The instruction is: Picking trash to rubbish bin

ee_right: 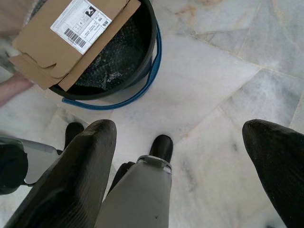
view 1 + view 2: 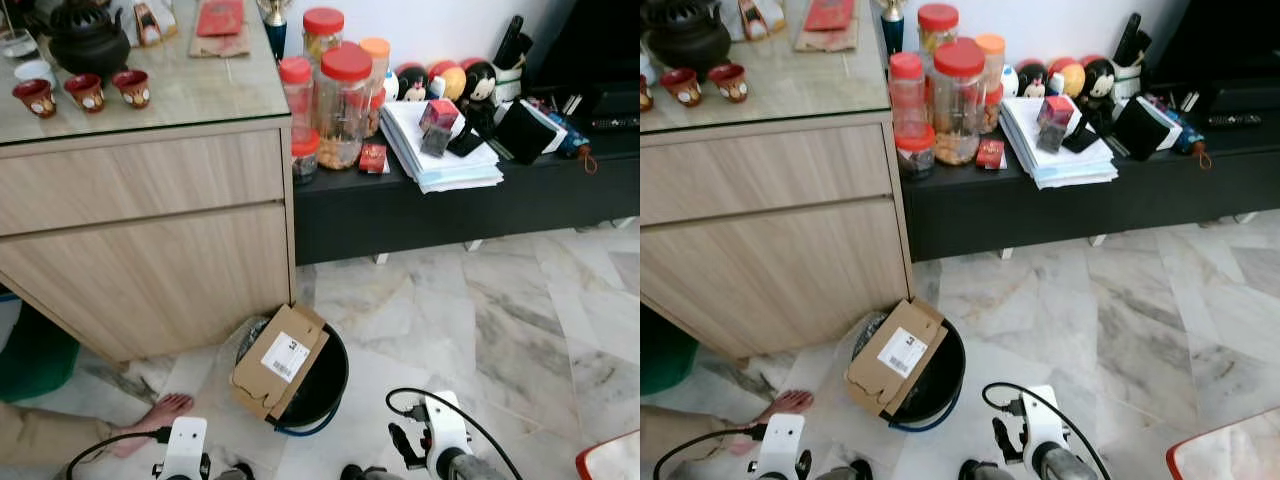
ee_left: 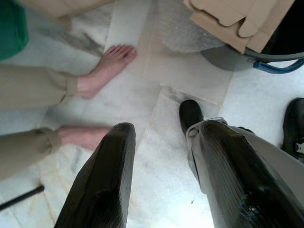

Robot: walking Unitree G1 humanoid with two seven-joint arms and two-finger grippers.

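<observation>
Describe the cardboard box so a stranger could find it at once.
At the foot of the pale wooden cabinet, on the marble floor, stands a round black rubbish bin with a blue handle. The flattened brown cardboard box leans across its rim, the only thing there bearing a white barcode label.

Our two wrists end in white housings, each trailing a looped black cable. The left gripper (image 3: 156, 185) carries two long, glossy black fingers, ribbed on their faces; the right gripper (image 1: 190, 175) matches it. Beyond the fingertips stand our silver-grey legs, rounded and smooth, ending in black feet.
</observation>
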